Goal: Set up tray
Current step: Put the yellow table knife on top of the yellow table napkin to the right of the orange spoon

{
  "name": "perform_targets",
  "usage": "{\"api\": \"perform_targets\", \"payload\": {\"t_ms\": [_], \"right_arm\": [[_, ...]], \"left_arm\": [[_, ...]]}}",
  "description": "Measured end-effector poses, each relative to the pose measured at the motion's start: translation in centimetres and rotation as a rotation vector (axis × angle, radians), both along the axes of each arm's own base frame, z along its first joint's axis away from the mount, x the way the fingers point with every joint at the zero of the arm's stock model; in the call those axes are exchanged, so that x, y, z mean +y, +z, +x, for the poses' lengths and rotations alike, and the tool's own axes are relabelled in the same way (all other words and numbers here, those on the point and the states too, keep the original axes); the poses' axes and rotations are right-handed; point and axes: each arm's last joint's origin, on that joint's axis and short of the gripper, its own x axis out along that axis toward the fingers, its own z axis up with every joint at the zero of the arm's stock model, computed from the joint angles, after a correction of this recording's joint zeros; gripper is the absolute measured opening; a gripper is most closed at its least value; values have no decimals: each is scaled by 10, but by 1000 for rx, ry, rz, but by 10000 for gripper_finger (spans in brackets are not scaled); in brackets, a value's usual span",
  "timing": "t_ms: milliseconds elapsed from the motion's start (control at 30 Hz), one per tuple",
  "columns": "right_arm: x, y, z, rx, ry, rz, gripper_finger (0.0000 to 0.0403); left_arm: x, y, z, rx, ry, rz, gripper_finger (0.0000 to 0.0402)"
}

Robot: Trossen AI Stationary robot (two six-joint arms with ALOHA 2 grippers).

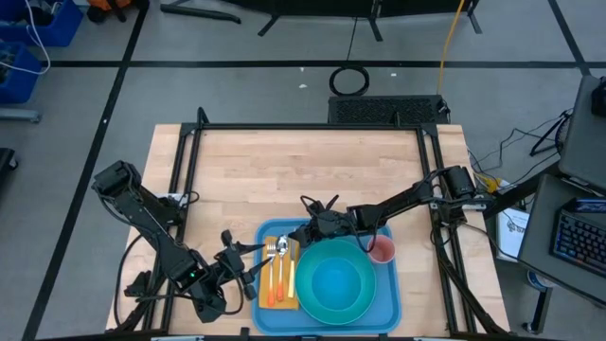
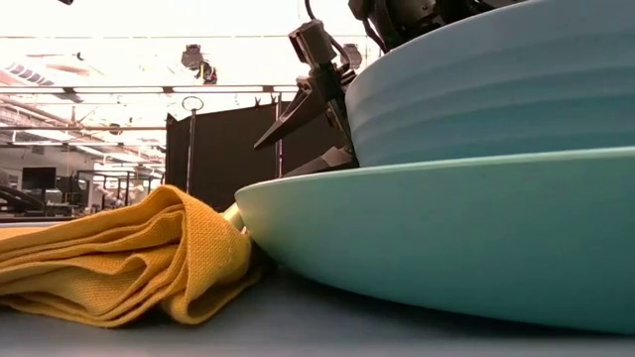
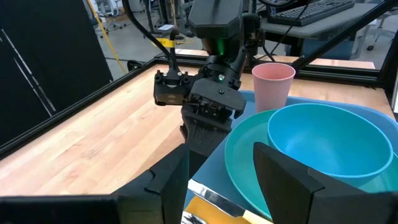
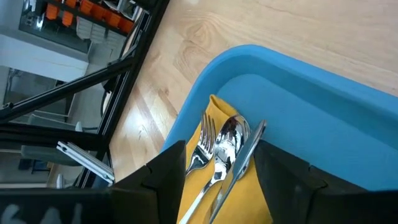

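Blue tray at the near edge of the wooden surface, close to the middle, long side along that edge. On the tray: a round turquoise plate with a blue bowl sitting in it, a pink cup at the far right corner, a yellow napkin along the left end. On the napkin, side by side: fork, spoon and knife.

Right gripper reaching in over the far left corner of the tray, just above the tops of the cutlery. Fingers apart, either side of the fork, spoon and knife, holding nothing. Seen from the left wrist: same gripper pointed down beside the plate rim, cup behind it.

Left gripper waiting high just off the left edge of the tray, aimed toward the plate. Fingers apart, empty.
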Motion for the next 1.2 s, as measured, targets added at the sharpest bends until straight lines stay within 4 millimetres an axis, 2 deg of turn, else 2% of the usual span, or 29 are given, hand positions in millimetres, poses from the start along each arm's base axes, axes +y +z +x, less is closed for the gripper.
{"api": "perform_targets", "payload": {"t_ms": [767, 933, 1200], "right_arm": [[-1, 0, 0, 4, 33, -10, 256], [-1, 1, 1, -5, 36, -14, 264], [0, 10, 5, -115, 61, -55, 265]], "left_arm": [[0, 0, 0, 0, -1, 0, 184], [0, 0, 0, 0, -1, 0, 184], [0, 0, 0, 3, -4, -3, 184]]}}
